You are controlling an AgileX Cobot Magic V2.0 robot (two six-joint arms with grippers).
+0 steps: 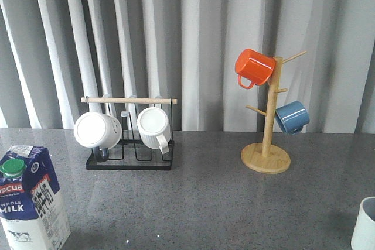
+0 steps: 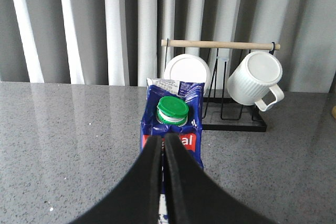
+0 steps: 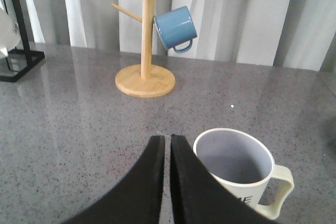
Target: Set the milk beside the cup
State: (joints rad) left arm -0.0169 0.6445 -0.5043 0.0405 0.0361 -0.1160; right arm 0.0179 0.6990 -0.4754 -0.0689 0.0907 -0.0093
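Observation:
The milk (image 1: 29,197) is a blue-and-white carton with a green cap. It stands upright at the table's front left. In the left wrist view the milk (image 2: 176,121) is just past my left gripper (image 2: 162,141), which is shut and empty, in front of the carton at about the height of its top. The cup (image 1: 364,225) is a pale mug at the front right edge, partly cut off. In the right wrist view the cup (image 3: 236,169) stands upright with its handle to one side, right beside my right gripper (image 3: 167,139), which is shut and empty. Neither gripper shows in the front view.
A black wire rack (image 1: 130,159) with a wooden bar holds two white mugs (image 1: 96,129) at the back left. A wooden mug tree (image 1: 266,156) at the back right carries an orange mug (image 1: 254,67) and a blue mug (image 1: 292,116). Grey curtains hang behind the table.

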